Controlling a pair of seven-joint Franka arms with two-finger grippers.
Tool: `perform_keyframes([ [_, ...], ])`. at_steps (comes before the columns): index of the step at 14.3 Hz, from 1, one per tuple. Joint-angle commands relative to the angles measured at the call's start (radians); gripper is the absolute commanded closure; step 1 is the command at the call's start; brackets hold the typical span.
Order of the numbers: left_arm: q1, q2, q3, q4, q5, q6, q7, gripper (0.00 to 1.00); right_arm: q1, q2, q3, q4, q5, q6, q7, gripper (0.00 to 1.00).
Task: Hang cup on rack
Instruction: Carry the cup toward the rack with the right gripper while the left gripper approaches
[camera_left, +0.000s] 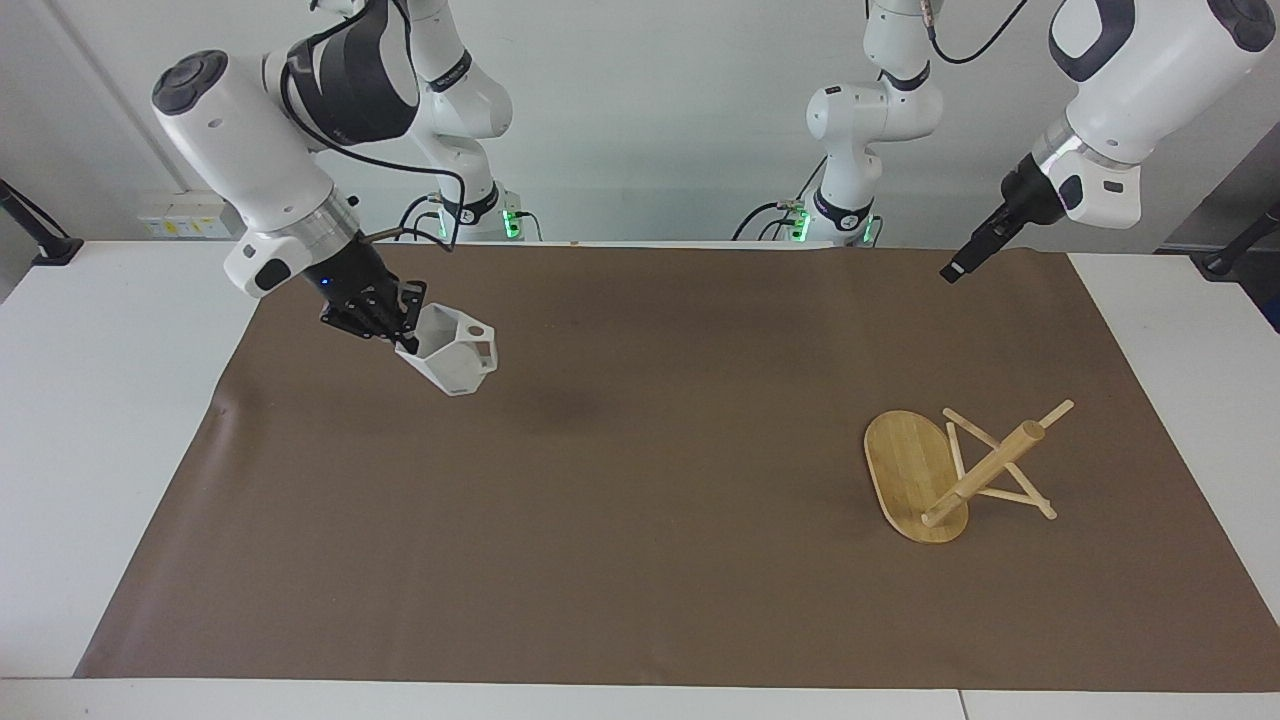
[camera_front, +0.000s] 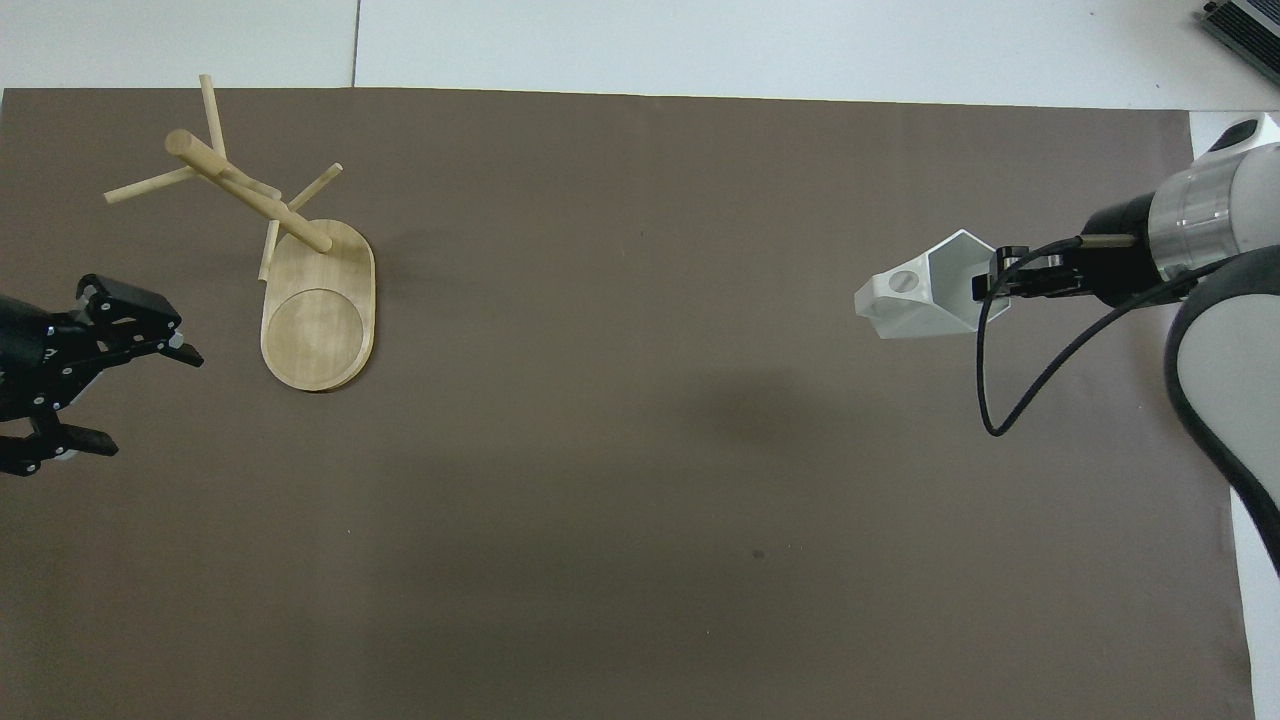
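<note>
Right pincer (camera_left: 398, 330) grips the cup (camera_left: 455, 361) by its rim, lifted above the surface (camera_left: 640, 600). Left pincer (camera_front: 110, 385) wide, empty. Rack (camera_left: 960, 470) lies tipped over.

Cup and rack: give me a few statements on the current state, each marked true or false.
1. The right gripper holds the white faceted cup off the brown mat. True.
2. The bamboo rack stands upright. False: it lies tipped over, its post slanting up off the mat.
3. The cup hangs on a peg. False: it is in the air, apart from the rack.
4. The left gripper is open and empty. True.
5. The rack is toward the left arm's end of the table. True.
</note>
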Motion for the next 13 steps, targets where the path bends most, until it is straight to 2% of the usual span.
perform_keyframes([
  [1, 0.005, -0.027, 0.008, -0.028, -0.098, -0.016, -0.201, 0.0, -0.011, -0.034, 0.037, -0.014, 0.103, -0.011, 0.029, 1.0],
  [4, 0.03, -0.049, 0.015, -0.072, -0.243, 0.028, -0.415, 0.0, -0.002, -0.044, 0.135, -0.014, 0.118, 0.012, 0.094, 1.0],
  [5, 0.018, -0.049, 0.014, -0.077, -0.254, 0.056, -0.464, 0.0, 0.011, -0.044, 0.161, -0.017, 0.12, 0.057, 0.143, 1.0],
  [7, -0.029, -0.053, -0.012, -0.087, -0.243, 0.091, -0.48, 0.0, 0.092, -0.044, 0.171, -0.026, 0.12, 0.172, 0.247, 1.0],
  [9, -0.03, -0.058, -0.018, -0.104, -0.258, 0.116, -0.593, 0.0, 0.149, -0.041, 0.171, -0.029, 0.121, 0.217, 0.297, 1.0],
  [11, -0.025, -0.096, -0.008, -0.185, -0.385, 0.16, -0.621, 0.0, 0.186, -0.038, 0.171, -0.029, 0.205, 0.23, 0.3, 1.0],
  [13, -0.007, -0.098, -0.009, -0.221, -0.48, 0.276, -0.621, 0.0, 0.231, -0.032, 0.171, -0.034, 0.251, 0.278, 0.312, 1.0],
])
